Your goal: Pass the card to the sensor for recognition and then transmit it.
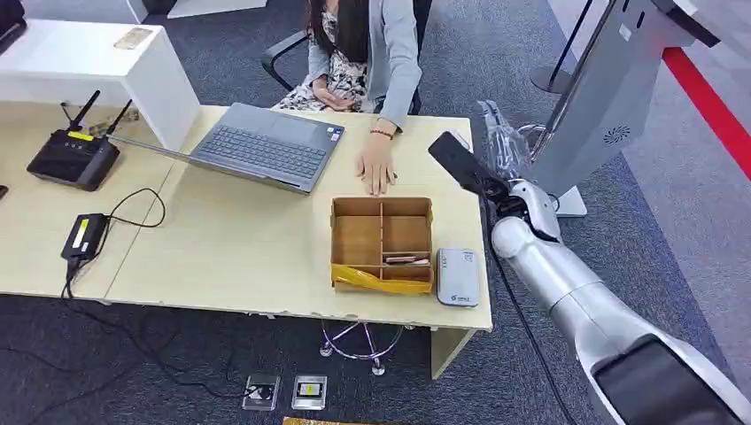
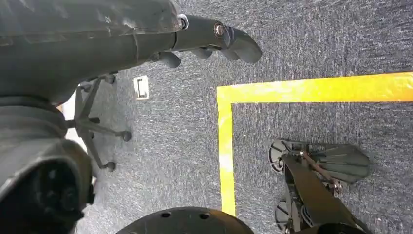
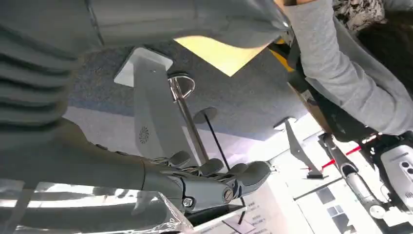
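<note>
- The right hand [image 1: 478, 168] is raised over the desk's right edge at the end of the silver right arm [image 1: 567, 283]; in the head view it reads as a shape in clear plastic wrap behind the dark slanted camera mount.
- In the right wrist view the right hand's fingers [image 3: 214, 168] lie stretched out side by side, with a white printed sheet [image 3: 253, 214] just past them; I cannot tell whether the hand holds a card.
- The left hand [image 2: 209, 41] hangs low over grey carpet, its fingers loosely curled and apart, holding nothing; a strip of yellow floor tape [image 2: 226, 146] runs under it.
- On the desk [image 1: 239, 257], near the right front corner, stands a cardboard organiser box [image 1: 383, 243] split into compartments; small flat cards [image 1: 406, 260] lie in its front right compartment, and a yellow wrapper [image 1: 383, 282] lies along its front row.
- Just to the box's right, touching or nearly so, lies a white card reader [image 1: 458, 276], flat on the desk.
- A person's hand [image 1: 378, 166] rests flat on the desk just behind the box; the person sits across in a grey jacket.
- A grey laptop [image 1: 266, 146] lies open further left, with a black router [image 1: 73, 158] and a black power adapter [image 1: 85, 235] at the far left.
- A grey kiosk stand [image 1: 611, 97] rises to the right of the desk.
</note>
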`<state>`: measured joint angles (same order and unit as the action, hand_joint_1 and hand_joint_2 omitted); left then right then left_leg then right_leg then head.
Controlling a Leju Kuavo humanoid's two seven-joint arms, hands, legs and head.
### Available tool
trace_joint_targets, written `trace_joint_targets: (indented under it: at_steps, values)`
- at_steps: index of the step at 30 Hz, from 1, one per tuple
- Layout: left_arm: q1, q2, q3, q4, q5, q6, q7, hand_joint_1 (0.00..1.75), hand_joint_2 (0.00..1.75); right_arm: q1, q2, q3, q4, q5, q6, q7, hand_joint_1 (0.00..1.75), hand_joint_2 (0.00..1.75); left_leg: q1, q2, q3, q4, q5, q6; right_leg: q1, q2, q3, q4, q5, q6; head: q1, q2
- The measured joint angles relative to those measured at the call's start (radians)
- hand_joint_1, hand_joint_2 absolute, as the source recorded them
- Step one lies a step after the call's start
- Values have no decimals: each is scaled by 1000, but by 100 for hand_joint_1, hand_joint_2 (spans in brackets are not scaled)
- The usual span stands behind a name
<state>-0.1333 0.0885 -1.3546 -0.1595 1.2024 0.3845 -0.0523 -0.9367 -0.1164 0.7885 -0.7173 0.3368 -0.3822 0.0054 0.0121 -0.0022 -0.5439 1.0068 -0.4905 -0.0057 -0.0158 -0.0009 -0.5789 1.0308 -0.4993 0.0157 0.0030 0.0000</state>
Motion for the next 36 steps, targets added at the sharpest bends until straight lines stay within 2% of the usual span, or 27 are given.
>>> trace_joint_targets:
  at_steps: [4, 11, 14, 18, 22, 27, 32, 36]
  values:
    - [1, 2, 0, 0, 6, 1, 1, 0, 0, 51, -61, 10, -159, 2, 3, 59, 0, 175, 0, 0, 0, 0, 0, 0, 0, 0, 0, 0, 0, 0, 0, 0]
    - [5, 5, 1, 0, 9, 3, 14, 0, 0, 156, -200, 34, -488, 47, 8, 192, 0, 175, 0, 0, 0, 0, 0, 0, 0, 0, 0, 0, 0, 0, 0, 0]
    - [6, 7, 2, 0, 9, 13, 14, 0, 0, 194, -262, 46, -626, 93, 16, 229, 0, 175, 0, 0, 0, 0, 0, 0, 0, 0, 0, 0, 0, 0, 0, 0]
    - [6, 7, 3, 0, 19, 23, 14, 0, 0, 229, -320, 66, -772, 123, 45, 260, 0, 175, 0, 1, 0, 0, -1, 0, 0, 0, 0, 0, 0, 0, 0, 0]
    - [6, 7, 4, 0, 33, 36, 14, 0, 0, 255, -350, 89, -870, 132, 67, 286, 0, 175, 0, 1, 0, 0, -1, 0, 0, 0, 0, 0, 0, 0, 0, 0]
    - [5, 6, 10, 0, 48, 45, 18, 0, 0, 284, -363, 125, -951, 160, 83, 302, 0, 175, 0, 1, 0, 0, -1, 0, 0, 0, 0, 0, 0, 0, 0, 0]
    - [5, 5, 10, 0, 48, 57, 28, 0, 0, 297, -365, 162, -972, 267, 109, 348, 0, 175, 0, 1, 0, 0, -1, 0, 0, 0, 0, 0, 0, 0, 0, 0]
    - [5, 4, 10, 0, 48, 60, 28, 0, 0, 314, -365, 188, -972, 301, 119, 362, 0, 175, 0, 0, 0, 0, -1, 0, 0, 0, 0, 0, 0, 0, 0, 0]
